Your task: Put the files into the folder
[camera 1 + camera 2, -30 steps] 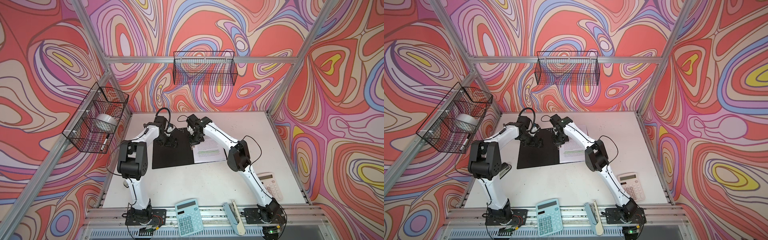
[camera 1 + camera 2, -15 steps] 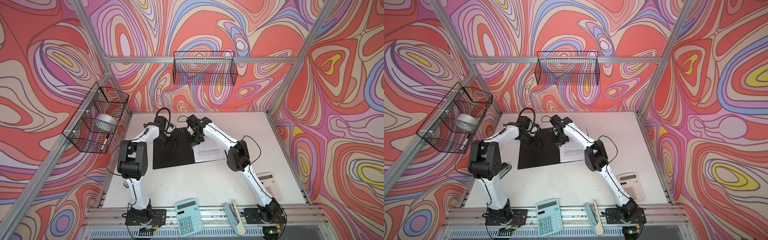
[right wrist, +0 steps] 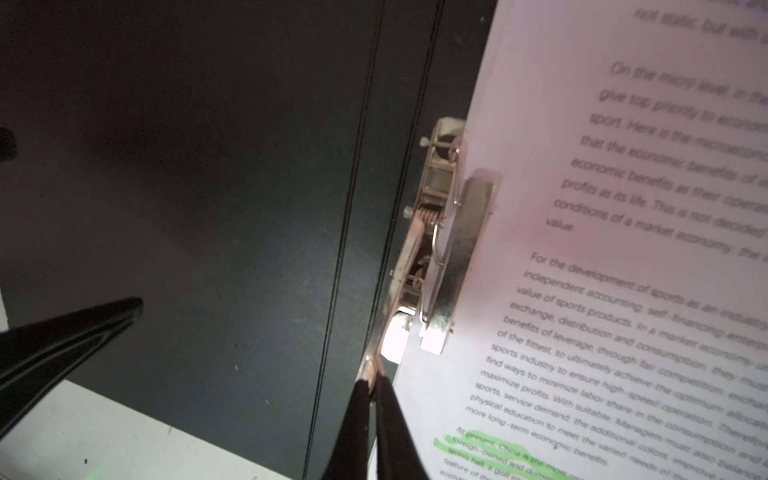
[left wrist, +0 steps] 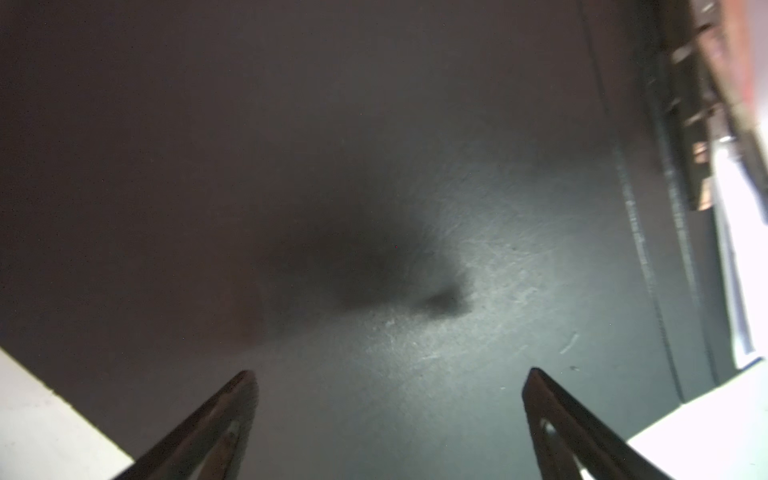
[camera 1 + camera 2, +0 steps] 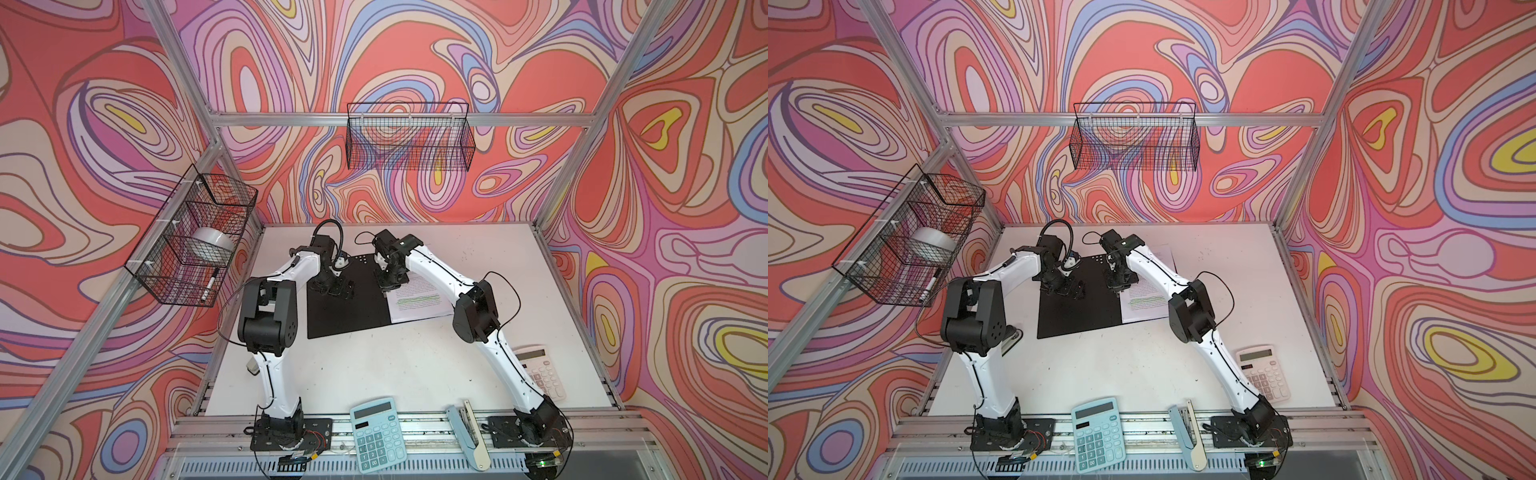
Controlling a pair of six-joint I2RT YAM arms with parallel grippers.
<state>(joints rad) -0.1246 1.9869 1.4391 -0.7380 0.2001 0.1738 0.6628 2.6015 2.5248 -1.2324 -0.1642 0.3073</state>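
- Folder (image 5: 349,307) open by the worktop's (image 5: 374,374) far edge; files (image 5: 419,301) on its right half, under the clip (image 3: 461,232).
- Left gripper (image 4: 390,372) released over its left half; right gripper (image 3: 371,384) clenched at the clip lever.
- Likely step: clamping; next, shut the folder.

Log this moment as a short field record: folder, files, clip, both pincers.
folder: open flat on the table, black inside up
files: on the folder's right half, green-highlighted page on top
metal clip: plate lies over the files' edge
left pincer: open, low over the folder's bare left half
right pincer: shut, tips at the clip's lever end; grip unclear
progress: files under clip, folder not yet closed
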